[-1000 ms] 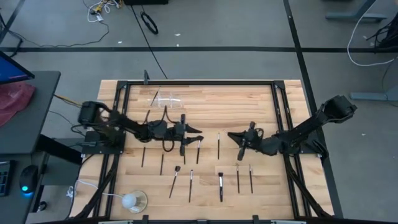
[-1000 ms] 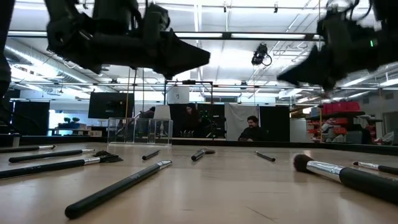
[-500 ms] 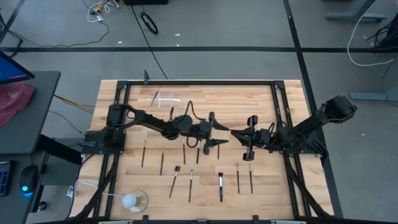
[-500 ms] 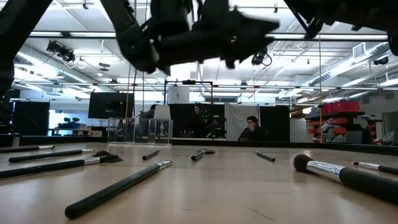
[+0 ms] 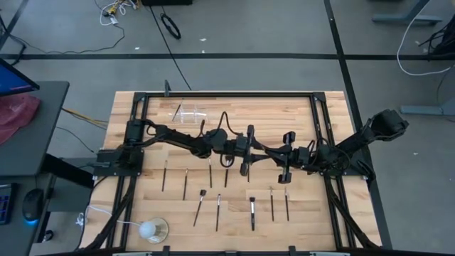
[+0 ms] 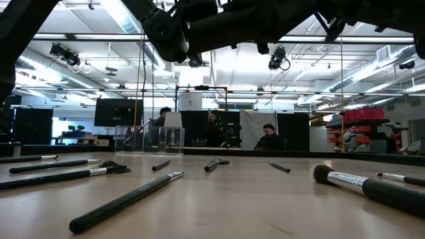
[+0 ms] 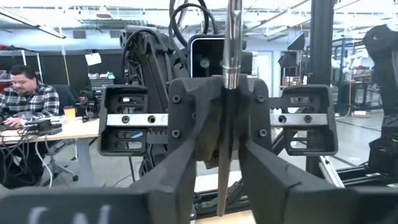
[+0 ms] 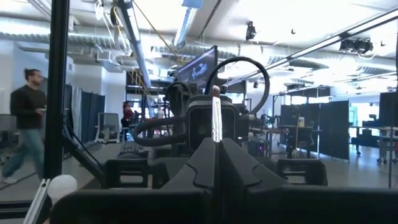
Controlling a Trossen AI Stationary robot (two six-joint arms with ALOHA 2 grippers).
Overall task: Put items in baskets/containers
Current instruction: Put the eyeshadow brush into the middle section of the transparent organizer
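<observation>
Above the middle of the light wooden table (image 5: pixel 284 114), the two dark arms met tip to tip. The left gripper (image 7: pixel 225 155) had its fingers closing around a slim makeup brush with a dark handle and a silvery metal ferrule (image 7: pixel 232 56), which stood upright between them, clear of the tabletop. The right gripper (image 8: pixel 216 149) faced it with its fingers pressed together. The brush's pale shaft rose just beyond their tips, and whether they pinched it could not be told.

The small clear plastic holder (image 5: pixel 186 112) stood near the table's far edge, towards its left corner, well apart from both grippers. The other slim dark-handled brushes (image 5: pixel 252 212) lay scattered in loose rows between the table's middle and its near edge. A white ball on a clear round base (image 5: pixel 149 229) sat by the near left corner.
</observation>
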